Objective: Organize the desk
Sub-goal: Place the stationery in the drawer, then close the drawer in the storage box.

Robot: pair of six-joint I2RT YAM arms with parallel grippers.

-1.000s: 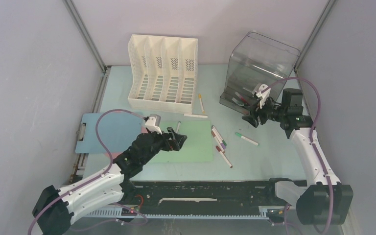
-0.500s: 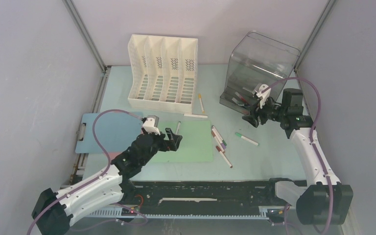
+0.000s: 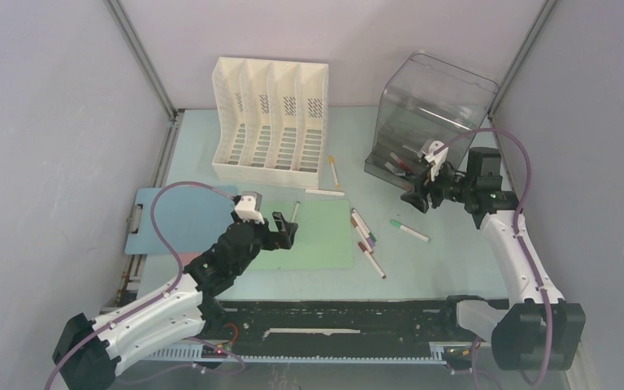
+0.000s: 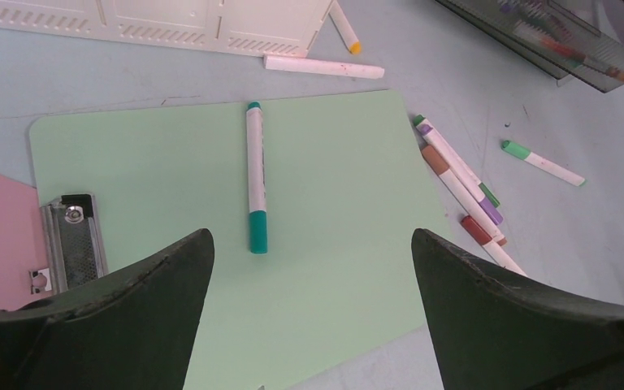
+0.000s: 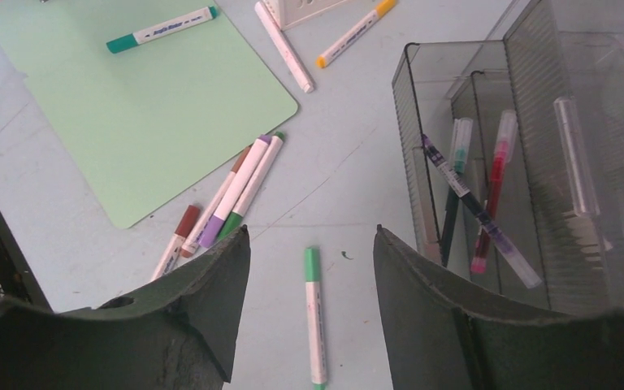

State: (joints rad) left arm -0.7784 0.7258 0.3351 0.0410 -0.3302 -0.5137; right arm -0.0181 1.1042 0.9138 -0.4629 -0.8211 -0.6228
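Looking down from the top camera, you had the desk [image 3: 455, 272] filling the whole floor of the shot, pale mint with everything sitting on it. Your left gripper [image 3: 283, 228] hung over the green clipboard [image 3: 329, 244] near the front middle, right by a teal-capped marker [image 3: 295, 211] lying on it. Your right gripper [image 3: 415, 200] was over by the smoky bin [image 3: 435, 106] at the far right. A white file rack [image 3: 270, 122] stood at the back, and a bunch of loose markers [image 3: 366, 242] lay just off the clipboard's right edge.

Left wrist cam: your fingers [image 4: 130, 317] were spread wide with nothing in them. The teal-capped marker lay flat on the clipboard in the gap between them, not touched. The clipboard's metal clip [image 4: 71, 236] showed at the left.

Right wrist cam: those fingers [image 5: 195, 317] were parted too and held nothing. They were above bare desk, with a green-capped marker [image 5: 315, 313] lying between them. A few pens [image 5: 471, 199] leaned inside the bin's compartments.
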